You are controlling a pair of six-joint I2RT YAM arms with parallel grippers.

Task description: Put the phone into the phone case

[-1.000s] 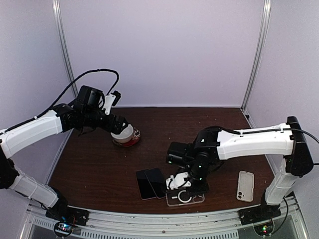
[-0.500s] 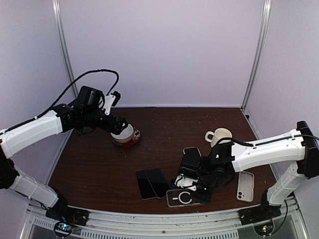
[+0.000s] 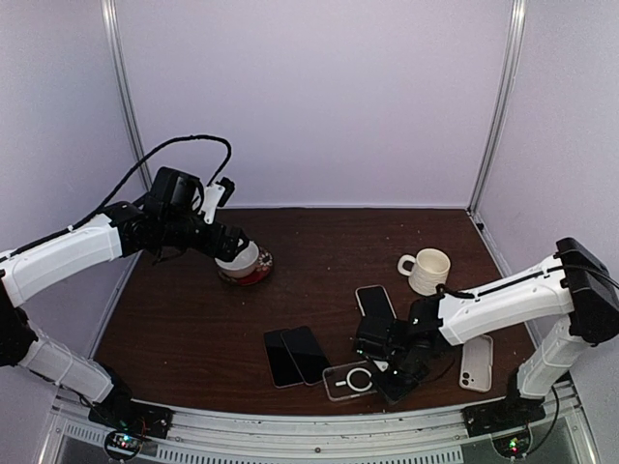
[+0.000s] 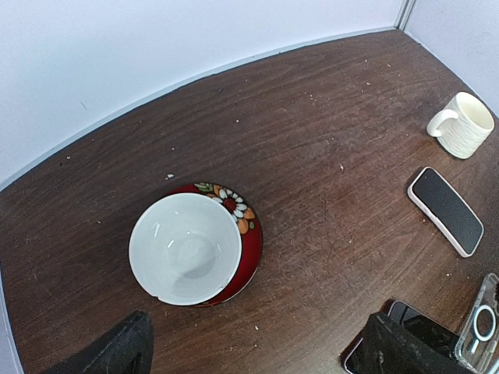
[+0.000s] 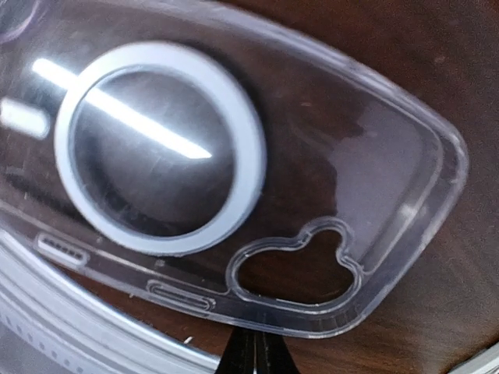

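We find the clear plastic phone case with a grey ring (image 3: 350, 380) lying flat at the near edge of the brown wooden surface (image 3: 193, 319), empty and placed to receive a handset. Just left of it, two bare black phones (image 3: 293, 355) lie flat side by side, clear of both grippers. We cannot tell which one is intended.

The right gripper (image 3: 395, 375) sits low beside the case's right end with its jaws closed tip to tip. In the wrist view its fingertips (image 5: 251, 357) meet just outside the case's rim with nothing between them, in our judgement to nudge or steady the case.

The left gripper (image 3: 230, 249) hangs fully spread above the white bowl on a red floral saucer (image 4: 187, 248) towards the far left corner, holding nothing.
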